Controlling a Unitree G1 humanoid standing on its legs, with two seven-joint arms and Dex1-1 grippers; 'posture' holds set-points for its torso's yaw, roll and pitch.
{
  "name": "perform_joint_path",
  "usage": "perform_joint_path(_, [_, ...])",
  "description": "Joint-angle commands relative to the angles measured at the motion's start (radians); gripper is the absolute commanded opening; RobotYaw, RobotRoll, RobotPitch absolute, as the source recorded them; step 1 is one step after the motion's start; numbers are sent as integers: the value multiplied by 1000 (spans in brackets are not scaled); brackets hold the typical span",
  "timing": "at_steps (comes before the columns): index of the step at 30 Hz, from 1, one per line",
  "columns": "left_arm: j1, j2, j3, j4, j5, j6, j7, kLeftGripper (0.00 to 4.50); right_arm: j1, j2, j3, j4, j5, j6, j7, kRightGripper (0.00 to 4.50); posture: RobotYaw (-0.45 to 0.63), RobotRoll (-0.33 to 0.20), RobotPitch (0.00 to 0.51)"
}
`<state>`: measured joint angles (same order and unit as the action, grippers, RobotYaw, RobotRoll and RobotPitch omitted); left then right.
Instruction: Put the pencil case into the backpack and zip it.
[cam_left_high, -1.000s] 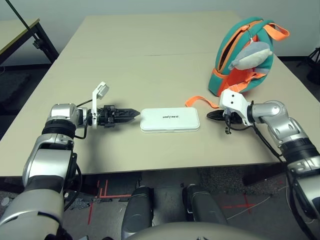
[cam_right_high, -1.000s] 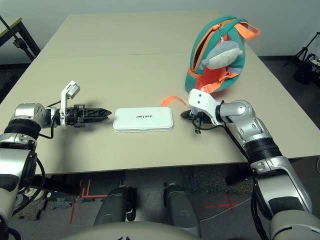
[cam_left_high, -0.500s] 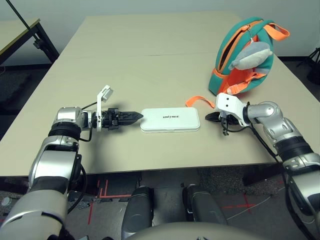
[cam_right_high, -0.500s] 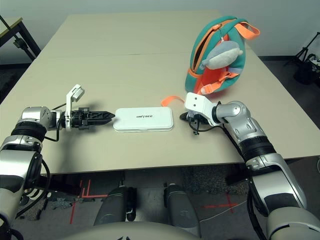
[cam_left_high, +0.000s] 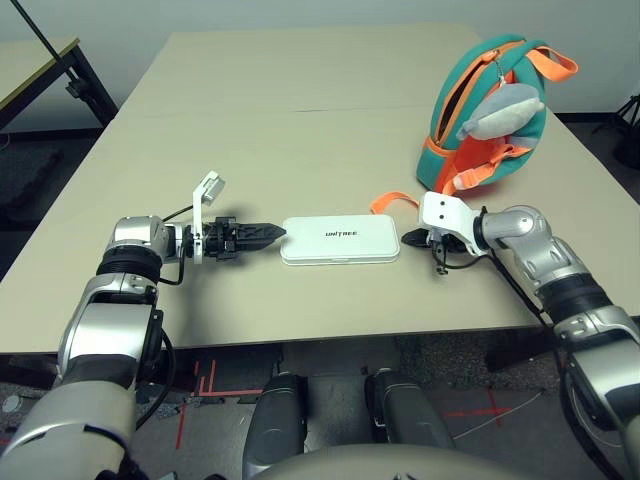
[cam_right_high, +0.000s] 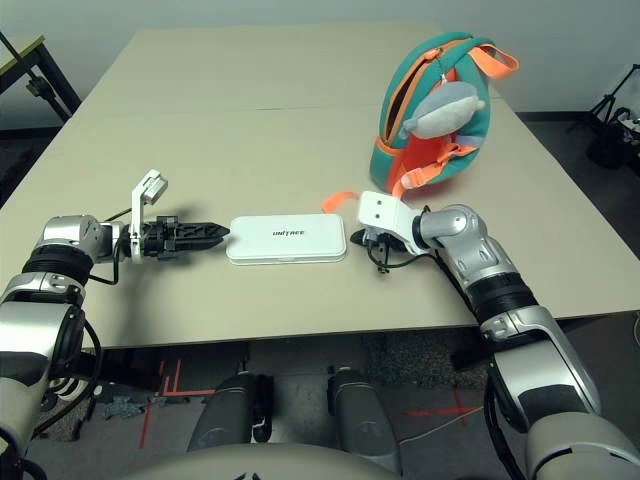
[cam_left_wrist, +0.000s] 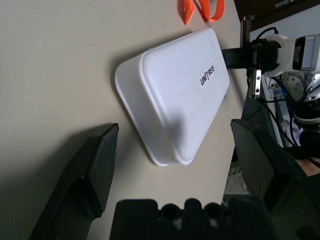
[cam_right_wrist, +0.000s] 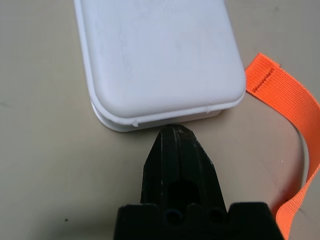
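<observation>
Pencil case: the pencil case (cam_left_high: 340, 240) is a flat white hard shell, a rectangle with rounded corners, a seam ridge running round its edge, and small dark "UNITREE" lettering printed on its lid.
Where it lies: flat on the beige surface (cam_left_high: 270, 130), lid up, near the front edge, between the two arms and well apart from the backpack.
Backpack: the backpack (cam_left_high: 490, 110) stands upright at the far right of the surface; it is teal with orange panels, trim and straps, and its top zip gapes, showing an orange lining.
Plush toy: a grey plush toy (cam_left_high: 500, 110) shaped like a fish hangs on the front of the bag.
Strap: an orange strap (cam_left_high: 392, 203) trails from the bag across the surface and ends just beyond the case's right end.
Left gripper: the left gripper (cam_left_wrist: 175, 150) lies low at the case's left end, jaws spread wide, one above the other; contact cannot be told.
Right gripper: the right gripper (cam_right_wrist: 175, 137) points at the case's right end, jaws pressed together with nothing between them, the tip right at the case's rim, beside the strap.
</observation>
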<state>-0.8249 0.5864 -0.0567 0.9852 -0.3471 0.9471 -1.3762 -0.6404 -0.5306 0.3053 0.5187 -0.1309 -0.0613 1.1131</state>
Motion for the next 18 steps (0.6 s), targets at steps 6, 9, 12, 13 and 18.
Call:
perform_joint_path(6, [22, -1, -17, -3, 26, 20, -5, 4500, -53, 60, 57, 39, -27, -55, 36, 25, -111, 0, 91])
perform_joint_path(9, [22, 1, -17, -3, 26, 20, -7, 4500, -68, 80, 66, 44, -28, -59, 44, 25, -110, 0, 92])
perform_joint_path(12, [22, 2, -15, -3, 24, 24, -9, 4500, -81, 103, 73, 49, -34, -65, 50, 25, -108, 0, 92])
perform_joint_path(13, [23, 3, -15, -4, 24, 25, -10, 4500, -83, 109, 75, 49, -36, -65, 51, 25, -107, 0, 92])
perform_joint_path(18, [26, 7, -18, -8, 22, 33, -15, 4500, -93, 146, 82, 56, -43, -70, 54, 25, -106, 0, 92])
